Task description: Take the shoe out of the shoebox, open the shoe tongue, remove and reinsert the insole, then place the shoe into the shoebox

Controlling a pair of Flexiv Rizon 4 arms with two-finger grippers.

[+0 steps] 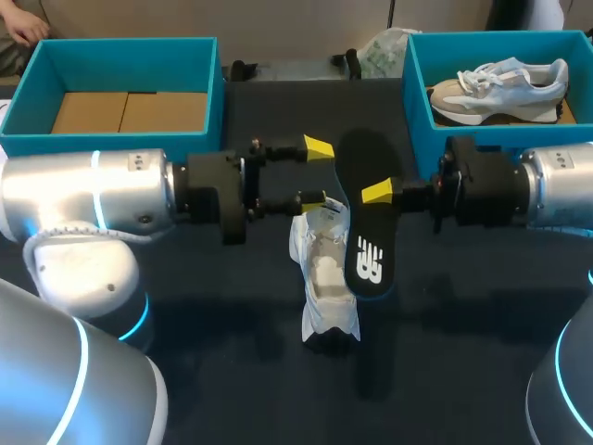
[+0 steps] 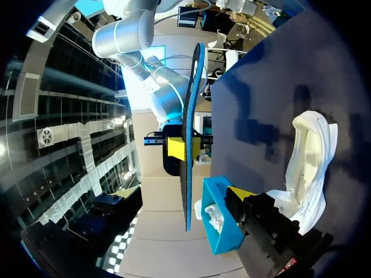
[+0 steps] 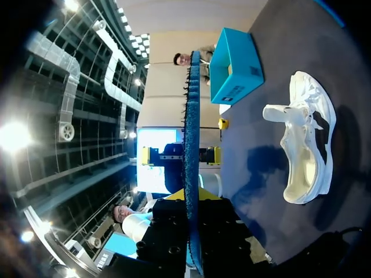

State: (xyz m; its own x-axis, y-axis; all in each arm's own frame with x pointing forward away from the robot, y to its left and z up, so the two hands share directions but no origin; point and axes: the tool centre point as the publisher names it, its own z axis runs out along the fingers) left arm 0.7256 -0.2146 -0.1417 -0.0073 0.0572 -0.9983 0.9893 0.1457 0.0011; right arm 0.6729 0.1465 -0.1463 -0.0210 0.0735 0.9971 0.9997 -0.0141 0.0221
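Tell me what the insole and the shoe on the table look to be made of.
The insole is probably foam: matte black top, blue edge, thin and straight edge-on. The shoe looks like white fabric or mesh: matte, upper soft and creased.

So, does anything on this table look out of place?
The black insole is out of the white shoe: the right gripper holds it up flat, above the table where the shoe sits.

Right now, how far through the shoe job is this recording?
Done: the white shoe lies out on the table, and the insole is out of it. In hand: the right hand grips the insole clear of the shoe; the left hand is open beside the insole. Left: reinserting the insole and boxing the shoe.
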